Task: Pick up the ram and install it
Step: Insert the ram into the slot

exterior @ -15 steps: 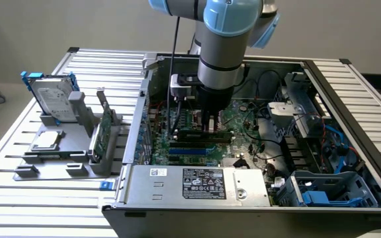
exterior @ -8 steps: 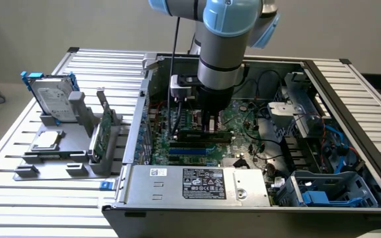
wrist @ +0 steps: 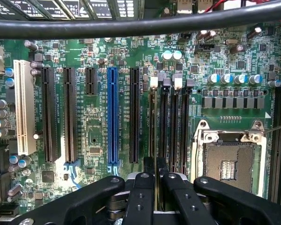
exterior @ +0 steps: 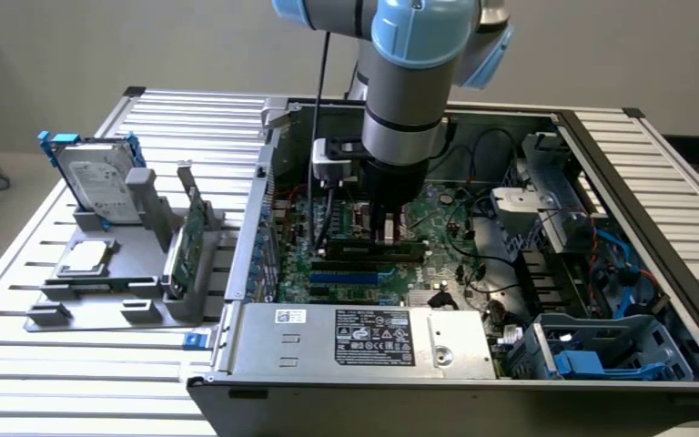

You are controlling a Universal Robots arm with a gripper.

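Note:
The ram (exterior: pixel 371 248) is a long thin green stick standing on edge inside the open computer case (exterior: pixel 641 182), directly under my gripper (exterior: pixel 384 229). In the wrist view the ram (wrist: pixel 152 122) is seen edge-on, lined up along the memory slot closest to the black expansion slots. My gripper (wrist: pixel 155 165) is shut on it near its middle, one black finger on each face. Three neighbouring memory slots (wrist: pixel 175 126) lie bare beside it. Whether the stick is fully seated in its slot I cannot tell.
The bare processor socket (wrist: pixel 229 161) sits beside the memory slots. A thick black cable (wrist: pixel 131 23) crosses above the board. Outside the case, a grey holder (exterior: pixel 106 300) carries a silver hard drive (exterior: pixel 95 177) and a green expansion card (exterior: pixel 192 241). The power supply (exterior: pixel 362 337) fills the case's front.

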